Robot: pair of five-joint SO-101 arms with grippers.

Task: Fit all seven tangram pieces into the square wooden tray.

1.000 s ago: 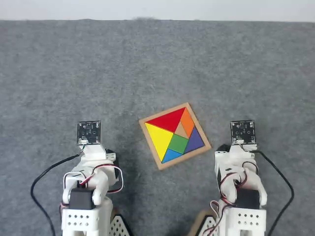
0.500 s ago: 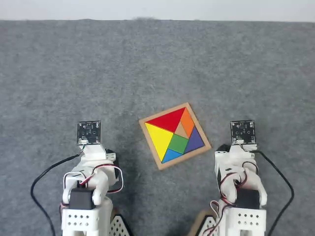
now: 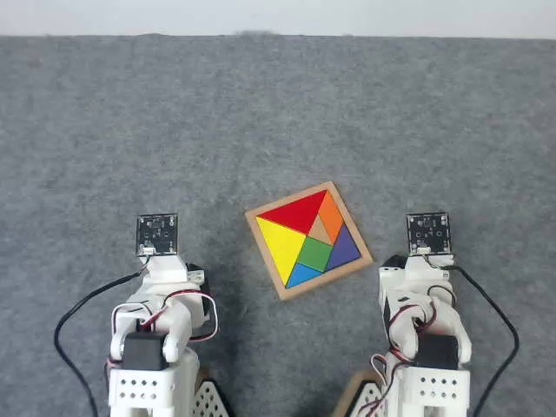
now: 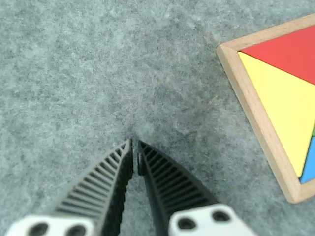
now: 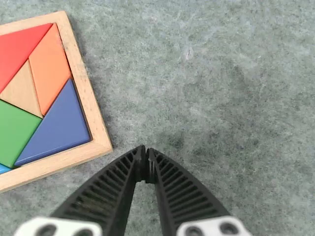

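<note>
Seemingly finished: seven pieces (image 3: 311, 240) fill the tray (image 3: 266, 252), left gripper (image 4: 134, 143) and right gripper (image 5: 145, 150) sit closed and empty, and no further move seems needed.

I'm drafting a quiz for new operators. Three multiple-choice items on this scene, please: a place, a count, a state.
1. Where is the tray?
A) between the left arm and the right arm
B) behind both arms
C) off the table

2. How many pieces lie in it?
A) five
B) six
C) seven

3. The left gripper and right gripper are:
A) both shut, empty
B) both open
C) holding pieces

Answers:
1 A: high view shows it between them.
2 C: red, yellow, orange, tan, green, purple, blue.
3 A: wrist views show both closed on nothing.
</note>
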